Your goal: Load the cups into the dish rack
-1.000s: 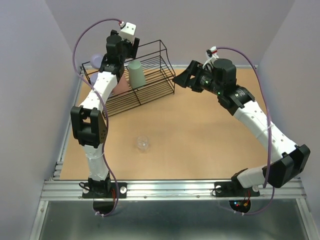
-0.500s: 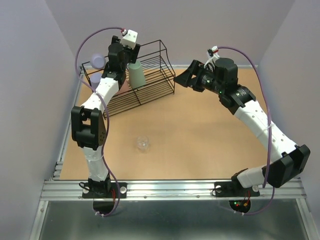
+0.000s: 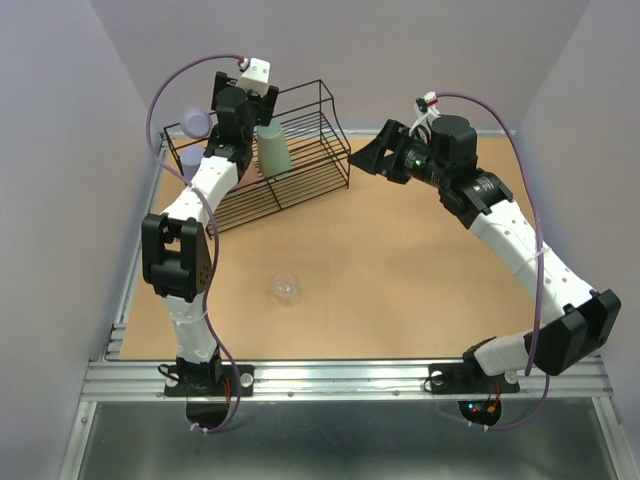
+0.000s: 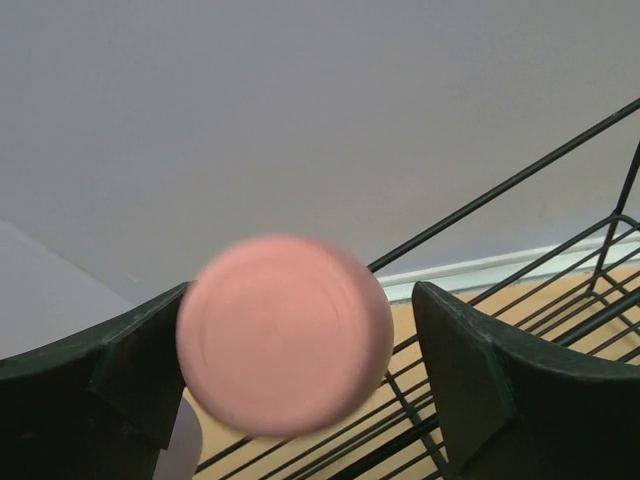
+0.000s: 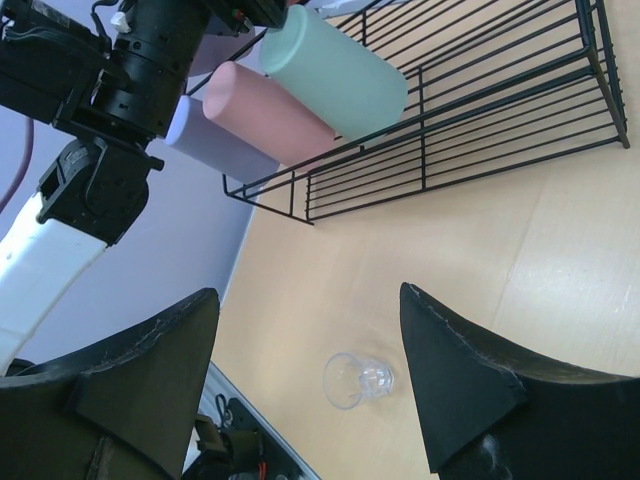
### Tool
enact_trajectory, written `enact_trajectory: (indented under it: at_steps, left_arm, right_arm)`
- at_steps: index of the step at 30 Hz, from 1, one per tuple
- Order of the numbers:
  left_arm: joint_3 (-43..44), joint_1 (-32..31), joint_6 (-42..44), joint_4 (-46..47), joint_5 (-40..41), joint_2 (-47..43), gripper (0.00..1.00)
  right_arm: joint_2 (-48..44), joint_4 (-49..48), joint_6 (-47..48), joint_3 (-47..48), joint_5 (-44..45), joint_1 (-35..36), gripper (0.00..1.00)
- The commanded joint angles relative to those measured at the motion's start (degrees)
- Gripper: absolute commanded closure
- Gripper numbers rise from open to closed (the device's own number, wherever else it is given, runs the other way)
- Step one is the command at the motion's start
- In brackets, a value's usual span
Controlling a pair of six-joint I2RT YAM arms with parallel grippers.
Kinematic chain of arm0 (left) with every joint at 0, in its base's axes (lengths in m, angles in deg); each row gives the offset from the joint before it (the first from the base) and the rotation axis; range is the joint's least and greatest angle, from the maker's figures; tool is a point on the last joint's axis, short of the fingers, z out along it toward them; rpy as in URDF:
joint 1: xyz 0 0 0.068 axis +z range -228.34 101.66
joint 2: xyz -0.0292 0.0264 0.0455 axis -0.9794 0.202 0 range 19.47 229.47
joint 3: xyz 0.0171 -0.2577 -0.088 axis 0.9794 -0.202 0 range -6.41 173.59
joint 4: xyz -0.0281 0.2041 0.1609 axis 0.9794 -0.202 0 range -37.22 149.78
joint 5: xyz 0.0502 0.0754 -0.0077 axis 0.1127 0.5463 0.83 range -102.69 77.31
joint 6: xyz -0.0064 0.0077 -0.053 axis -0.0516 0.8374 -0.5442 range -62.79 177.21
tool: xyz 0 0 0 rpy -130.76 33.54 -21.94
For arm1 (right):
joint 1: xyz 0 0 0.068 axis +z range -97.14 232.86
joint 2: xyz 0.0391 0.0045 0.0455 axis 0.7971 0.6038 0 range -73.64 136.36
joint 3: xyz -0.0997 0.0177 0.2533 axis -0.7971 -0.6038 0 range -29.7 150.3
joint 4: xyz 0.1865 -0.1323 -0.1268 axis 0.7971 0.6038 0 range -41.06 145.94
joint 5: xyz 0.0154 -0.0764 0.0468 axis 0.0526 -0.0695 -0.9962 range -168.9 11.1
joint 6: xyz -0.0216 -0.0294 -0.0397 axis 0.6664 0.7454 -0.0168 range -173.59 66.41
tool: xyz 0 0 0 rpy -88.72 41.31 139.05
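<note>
Hovering left pincer [image 4: 300,350] spread astride pink cup [image 4: 285,335], base-up in dish rack [image 3: 295,185] (likely for draining), holding right pincer [image 5: 310,300] spread, empty.

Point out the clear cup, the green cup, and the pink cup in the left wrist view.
clear cup [image 3: 287,288], top view, middle of its body.
green cup [image 5: 335,75], right wrist view, middle of its side wall.
pink cup [image 4: 285,335], left wrist view, centre of its round base.

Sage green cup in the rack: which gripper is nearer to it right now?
Left. The left gripper hangs over the dish rack just left of the sage green cup; the right gripper is off the rack's right end, over the table.
</note>
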Motion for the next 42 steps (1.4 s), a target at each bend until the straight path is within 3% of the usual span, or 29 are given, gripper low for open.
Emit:
enact_trajectory:
  at_steps: [1, 15, 23, 25, 27, 31, 37, 42]
  left_arm:
    - [0.71, -0.70, -0.18, 2.98, 2.33, -5.61, 0.01]
    - [2.81, -2.36, -1.23, 0.78, 3.30, -10.96, 0.01]
    - [10.90, -2.89, -10.09, -6.85, 6.98, -15.01, 0.01]
    - [10.91, -2.81, -12.39, -7.92, 7.69, -17.90, 0.01]
    - [10.56, -2.81, -15.54, -9.76, 7.78, -21.06, 0.01]
    - [11.17, -2.80, -22.04, -17.21, 8.74, -25.38, 0.01]
    - [5.48, -2.72, -31.46, -26.72, 8.49, -32.84, 0.01]
    - [-9.45, -2.63, -36.74, -25.41, 8.30, -44.86, 0.01]
  right_arm:
    - [-1.85, -0.44, 0.13, 1.60, -1.07, -0.31, 0.22]
    - [-3.96, -0.44, -0.31, 0.02, -2.21, -0.49, 0.22]
    - [-4.14, 0.43, 0.92, -0.43, -4.40, -0.49, 0.22]
    - [-2.56, 2.97, 3.20, 1.06, -6.68, -0.49, 0.22]
    - [2.53, 11.48, 5.74, 5.97, -8.71, -0.31, 0.25]
    - [9.74, 22.75, 12.16, 10.56, -6.35, 3.28, 0.28]
    - [20.20, 31.73, 15.34, 14.52, -2.83, 12.69, 0.27]
    - [24.33, 31.29, 15.77, 13.37, -8.45, 15.94, 0.27]
